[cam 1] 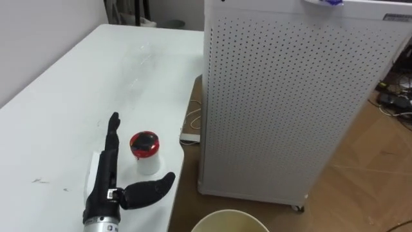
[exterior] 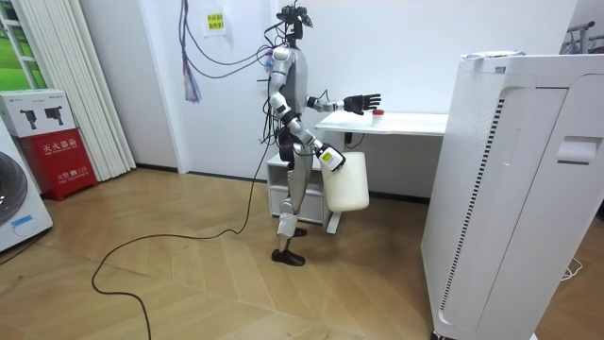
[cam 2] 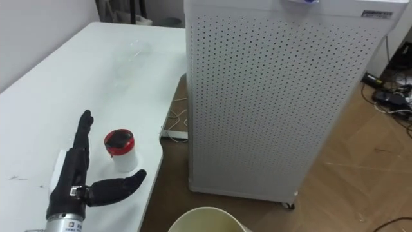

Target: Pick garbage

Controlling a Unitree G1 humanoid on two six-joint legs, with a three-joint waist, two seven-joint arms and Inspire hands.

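The robot stands at the end of a white desk [cam 1: 58,90], its left arm stretched out over the top. The left hand [cam 1: 103,183] lies low over the desk near the right edge. Its fingers are straight and together, its thumb is spread wide to the right, and it holds nothing.

The jar [cam 1: 145,153], small and white with a red lid, stands upright by the desk's rounded right corner. It sits in the gap between the fingers and the thumb, just beside the fingers. They do not touch it.

In the room view the right hand [exterior: 329,158] hangs low beside the robot's hip at the top of a cream bin [exterior: 347,184]. How its fingers lie on the bin cannot be made out. The bin's rim shows at the bottom of the eye views, off the desk's corner.

A tall white perforated cabinet [cam 1: 283,96] stands on the wood floor to the right of the desk. A white cable [cam 1: 192,119] lies on the floor between the two.
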